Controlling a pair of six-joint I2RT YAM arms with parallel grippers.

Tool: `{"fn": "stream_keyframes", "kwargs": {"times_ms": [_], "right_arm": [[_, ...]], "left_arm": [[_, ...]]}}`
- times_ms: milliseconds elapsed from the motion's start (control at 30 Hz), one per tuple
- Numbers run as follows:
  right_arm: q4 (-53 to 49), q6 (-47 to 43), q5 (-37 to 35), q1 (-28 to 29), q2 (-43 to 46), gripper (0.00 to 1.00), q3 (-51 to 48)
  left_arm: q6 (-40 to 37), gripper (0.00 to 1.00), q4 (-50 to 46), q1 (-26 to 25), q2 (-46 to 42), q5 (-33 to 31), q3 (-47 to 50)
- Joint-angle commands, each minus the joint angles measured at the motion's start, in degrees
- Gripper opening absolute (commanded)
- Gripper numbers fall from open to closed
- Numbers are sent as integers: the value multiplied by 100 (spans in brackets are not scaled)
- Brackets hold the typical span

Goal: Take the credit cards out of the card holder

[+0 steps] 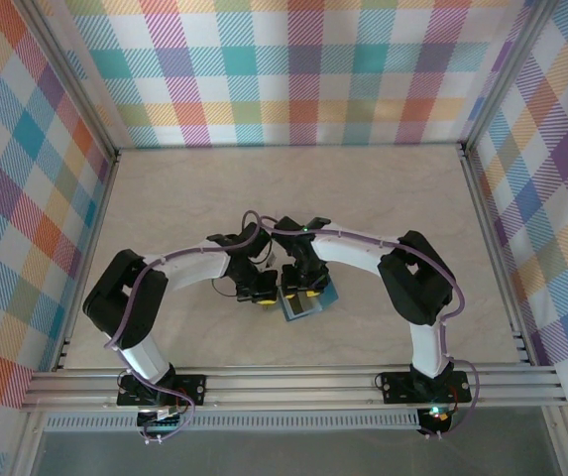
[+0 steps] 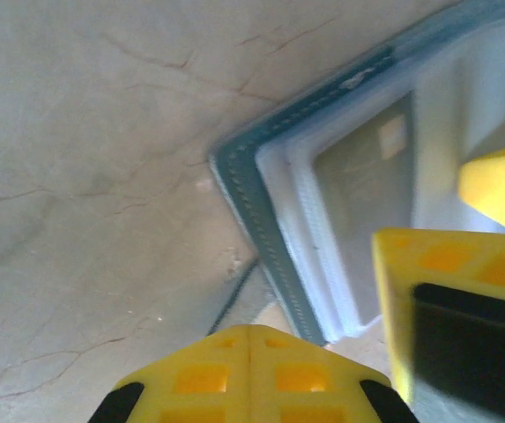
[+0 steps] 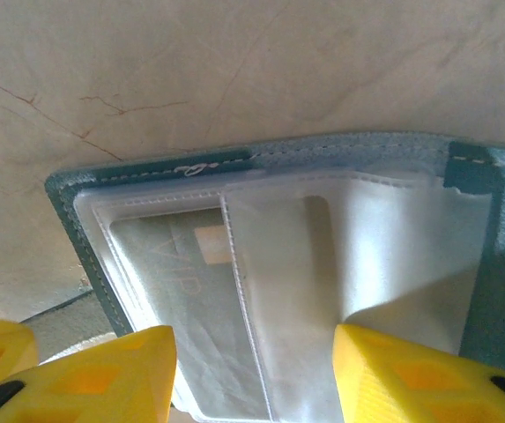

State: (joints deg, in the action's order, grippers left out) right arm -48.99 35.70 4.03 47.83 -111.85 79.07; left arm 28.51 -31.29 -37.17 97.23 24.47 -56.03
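Right wrist view puts the right gripper low over the open card holder. Its yellow fingers stand about half apart, straddling the clear pockets and clamped on nothing. A greyish credit card shows through the left pocket, tucked inside. The left gripper is pinched shut with nothing between its tips. It sits just beside the holder's near corner, though I cannot tell whether it touches the holder. To my eye the extraction has barely begun: the wallet lies open and flat, and no card is out. The next move probably calls for a fingertip to catch the card's exposed edge at the pocket mouth and slide it along the sleeve, while the other arm pins the teal border so the holder doesn't drag. The two grippers are crowded close together, so there is little room between them. Beyond them the pale table offers plenty of space toward the plaid walls. The metal rail lies just in front of the holder.
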Motion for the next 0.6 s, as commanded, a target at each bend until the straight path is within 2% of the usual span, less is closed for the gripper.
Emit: {"fn": "stream_keyframes", "kwargs": {"times_ms": [0, 333, 567], "right_arm": [[-142, -29, -77, 42, -69, 52, -5], [-439, -29, -447, 41, -92, 57, 107], [-502, 101, -798, 42, 79, 57, 23]], "left_arm": [[-82, 0, -109, -45, 175, 34, 151], [-206, 0, -58, -32, 589, -244, 344], [-252, 0, -83, -27, 736, -355, 295]]}}
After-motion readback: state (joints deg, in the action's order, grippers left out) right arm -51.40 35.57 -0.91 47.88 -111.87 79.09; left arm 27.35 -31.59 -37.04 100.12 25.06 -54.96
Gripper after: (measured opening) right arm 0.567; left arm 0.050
